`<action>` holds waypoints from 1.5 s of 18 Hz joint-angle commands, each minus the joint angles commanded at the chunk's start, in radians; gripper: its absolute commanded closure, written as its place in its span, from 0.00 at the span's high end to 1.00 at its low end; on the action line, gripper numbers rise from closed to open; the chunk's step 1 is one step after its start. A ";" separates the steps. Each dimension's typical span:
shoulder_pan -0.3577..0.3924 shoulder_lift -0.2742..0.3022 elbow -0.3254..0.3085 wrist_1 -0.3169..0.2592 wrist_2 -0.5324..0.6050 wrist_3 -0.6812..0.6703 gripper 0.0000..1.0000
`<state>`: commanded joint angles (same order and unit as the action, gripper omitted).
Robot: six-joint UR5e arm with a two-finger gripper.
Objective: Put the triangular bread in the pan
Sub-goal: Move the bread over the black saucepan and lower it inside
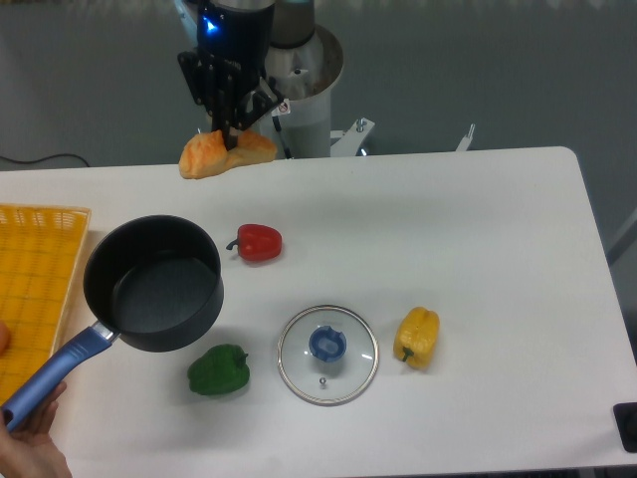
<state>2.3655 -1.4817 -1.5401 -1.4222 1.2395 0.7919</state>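
The triangular bread [204,156], a golden-orange wedge, hangs in the air above the table's far edge, left of centre. My gripper [231,140] is shut on its top middle, fingers pointing down. The pan [152,283], deep and black with a blue handle [55,371], sits lower left, below and slightly left of the bread. A hand [30,448] holds the handle's end. The pan's inside looks bare.
A red pepper [258,242] lies right of the pan, a green pepper [219,369] in front of it. A glass lid with blue knob [327,354] and a yellow pepper [416,337] sit front centre. A yellow basket [30,289] is at the left edge.
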 joint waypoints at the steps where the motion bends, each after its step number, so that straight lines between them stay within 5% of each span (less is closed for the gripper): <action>1: -0.015 -0.009 0.002 0.023 0.000 -0.032 0.21; 15: -0.100 -0.103 -0.009 0.218 0.006 -0.309 0.21; 27: -0.141 -0.170 -0.048 0.247 0.048 -0.312 0.21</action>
<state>2.2243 -1.6521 -1.5877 -1.1750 1.2870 0.4801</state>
